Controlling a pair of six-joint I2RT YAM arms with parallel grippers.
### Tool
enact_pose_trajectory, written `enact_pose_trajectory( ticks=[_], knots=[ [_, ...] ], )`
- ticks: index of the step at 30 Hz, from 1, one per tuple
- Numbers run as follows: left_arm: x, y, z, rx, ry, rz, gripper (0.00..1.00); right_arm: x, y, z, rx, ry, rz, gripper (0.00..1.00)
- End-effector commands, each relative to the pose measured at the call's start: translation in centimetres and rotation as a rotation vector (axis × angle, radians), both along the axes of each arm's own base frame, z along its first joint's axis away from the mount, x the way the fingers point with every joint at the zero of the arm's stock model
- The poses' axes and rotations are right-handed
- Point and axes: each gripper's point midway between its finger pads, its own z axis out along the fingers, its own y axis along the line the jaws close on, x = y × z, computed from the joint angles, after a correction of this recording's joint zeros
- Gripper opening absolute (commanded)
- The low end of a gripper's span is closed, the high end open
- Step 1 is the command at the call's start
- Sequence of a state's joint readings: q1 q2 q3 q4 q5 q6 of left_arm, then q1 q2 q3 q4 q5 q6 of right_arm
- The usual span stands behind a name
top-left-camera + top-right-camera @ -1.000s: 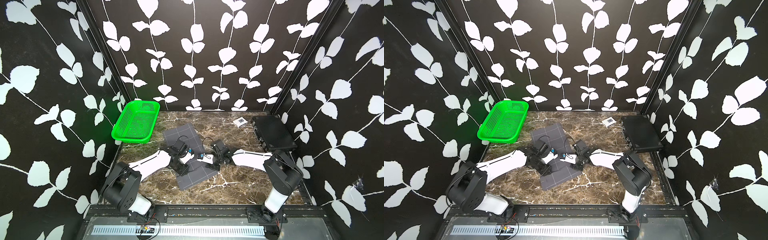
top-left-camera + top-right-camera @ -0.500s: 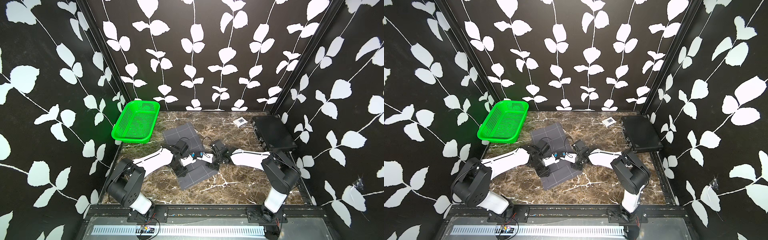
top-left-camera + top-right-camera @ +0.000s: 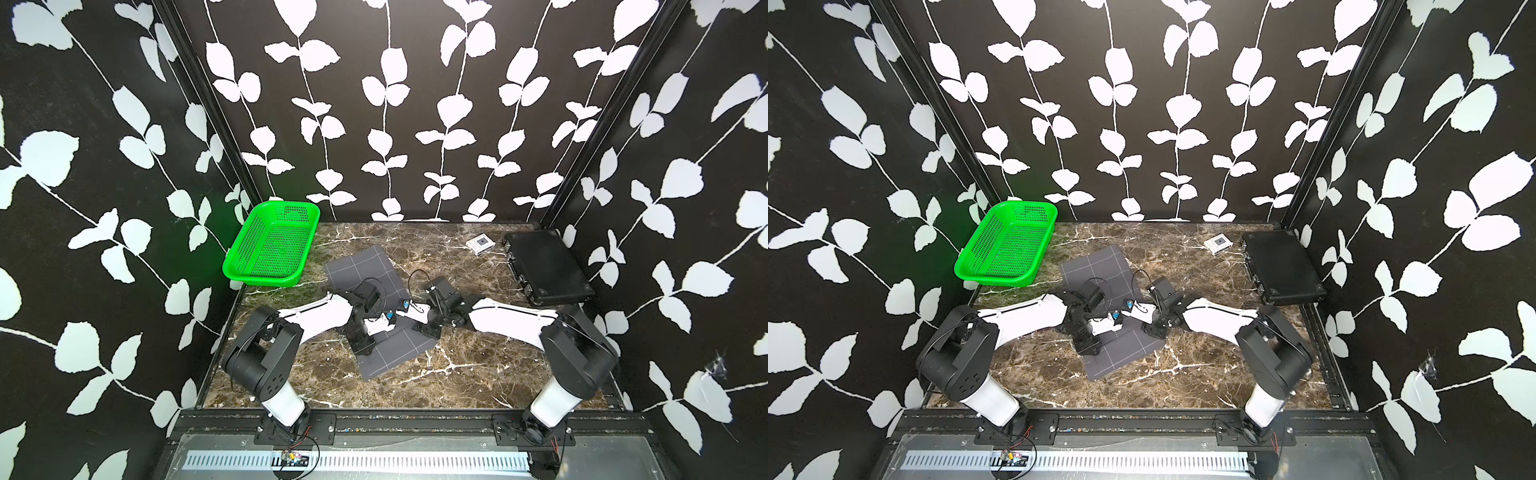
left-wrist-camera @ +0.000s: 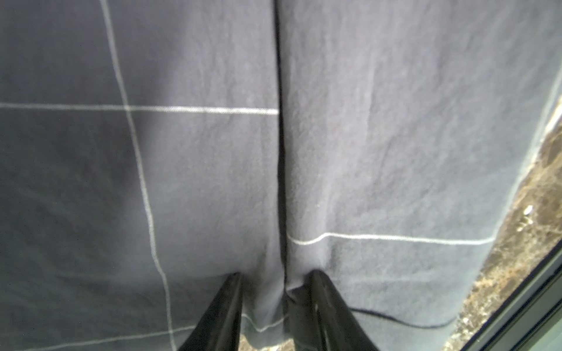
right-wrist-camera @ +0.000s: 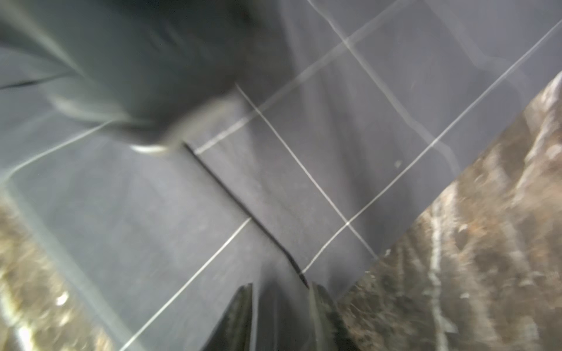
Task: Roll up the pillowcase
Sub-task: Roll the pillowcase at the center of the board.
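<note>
Rolling not begun: pillowcase (image 3: 395, 353) is only a flat folded strip.
You have it mid-table (image 3: 478, 374), running 11 to 5 o'clock; left gripper (image 4: 275, 282) and right gripper (image 5: 279, 291) sit spread over its fold, apparently clamping nothing.

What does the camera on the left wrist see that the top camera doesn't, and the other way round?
Only the left wrist view shows, close up, the black fingers of the left gripper standing apart on the pillowcase, with a dark fold line running between them. Only a top view shows the green basket, the black case and the small white box near it. Both show the grey pillowcase with white grid lines lying on the brown marble table.
</note>
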State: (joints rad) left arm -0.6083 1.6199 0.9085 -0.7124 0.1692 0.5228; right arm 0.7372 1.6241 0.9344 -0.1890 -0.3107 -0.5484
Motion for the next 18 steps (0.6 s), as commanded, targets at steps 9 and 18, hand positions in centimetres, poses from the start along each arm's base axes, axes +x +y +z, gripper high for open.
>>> enact_pose_trajectory(
  ticks=[9,18],
  knots=[
    [1.9,-0.1,-1.1,0.028,-0.057,-0.054,0.41,-8.5,2.0,-0.1,0.007,-0.138,0.365,0.60],
    [3.1,-0.8,0.0,-0.010,-0.070,-0.034,0.43,-8.2,3.5,-3.5,-0.142,-0.228,0.420,0.58]
  ],
)
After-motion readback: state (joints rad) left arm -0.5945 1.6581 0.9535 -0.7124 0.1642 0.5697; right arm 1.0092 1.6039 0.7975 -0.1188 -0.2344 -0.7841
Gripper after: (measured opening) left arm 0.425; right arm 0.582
